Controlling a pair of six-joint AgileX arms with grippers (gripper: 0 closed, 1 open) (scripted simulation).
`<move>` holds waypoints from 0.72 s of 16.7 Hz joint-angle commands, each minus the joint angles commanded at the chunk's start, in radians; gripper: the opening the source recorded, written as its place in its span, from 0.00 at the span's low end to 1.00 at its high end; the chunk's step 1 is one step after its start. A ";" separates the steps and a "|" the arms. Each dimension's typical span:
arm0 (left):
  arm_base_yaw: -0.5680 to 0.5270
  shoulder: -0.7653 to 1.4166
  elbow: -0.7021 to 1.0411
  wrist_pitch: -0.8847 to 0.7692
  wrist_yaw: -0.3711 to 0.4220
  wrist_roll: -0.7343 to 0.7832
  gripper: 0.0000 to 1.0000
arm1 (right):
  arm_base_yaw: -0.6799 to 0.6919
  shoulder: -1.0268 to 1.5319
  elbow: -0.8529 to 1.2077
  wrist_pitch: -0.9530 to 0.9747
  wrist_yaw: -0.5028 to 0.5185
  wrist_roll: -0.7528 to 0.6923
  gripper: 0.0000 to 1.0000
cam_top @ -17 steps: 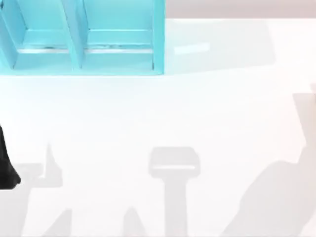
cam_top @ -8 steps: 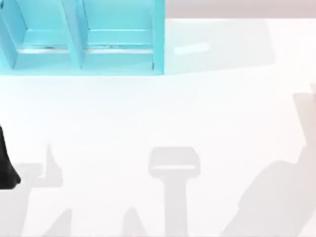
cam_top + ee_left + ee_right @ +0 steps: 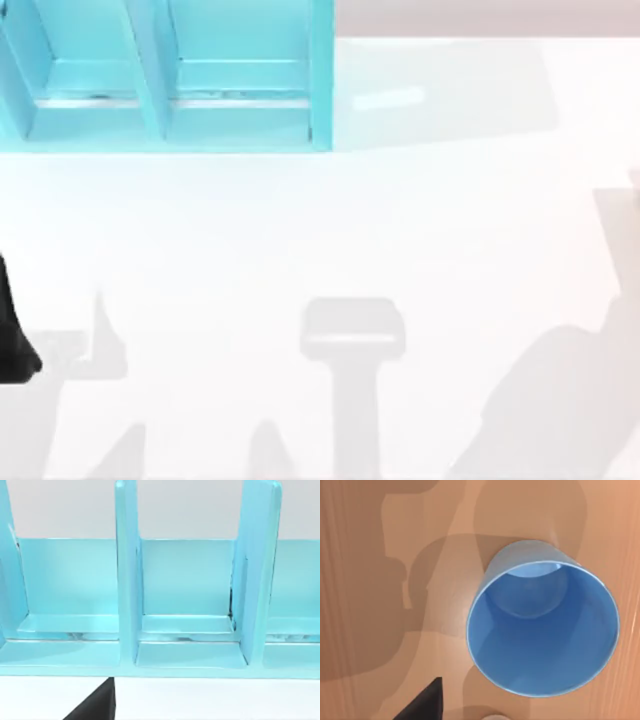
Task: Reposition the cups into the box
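A plain blue tapered cup (image 3: 542,630) stands upright on the wooden tabletop in the right wrist view, seen from above with its inside empty. A dark part of my right gripper (image 3: 422,704) shows just beside the cup, not touching it. The turquoise box (image 3: 320,80) sits at the table's far left, split by upright dividers into open compartments. In the left wrist view the box (image 3: 127,580) is close ahead, its compartments empty, with a dark part of my left gripper (image 3: 95,707) in front of its lower edge. My left arm (image 3: 14,340) is at the table's left edge.
The tabletop (image 3: 400,230) in front of and to the right of the box carries just the arms' shadows. A small pale sliver (image 3: 495,717) lies beside the blue cup; too little of it shows to tell what it is.
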 joint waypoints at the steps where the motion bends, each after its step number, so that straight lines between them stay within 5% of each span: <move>1: 0.000 0.000 0.000 0.000 0.000 0.000 1.00 | 0.000 0.001 0.003 -0.003 0.000 0.000 1.00; 12: 0.000 0.000 0.000 0.000 0.000 0.000 1.00 | -0.005 0.026 0.424 -0.400 0.000 -0.004 1.00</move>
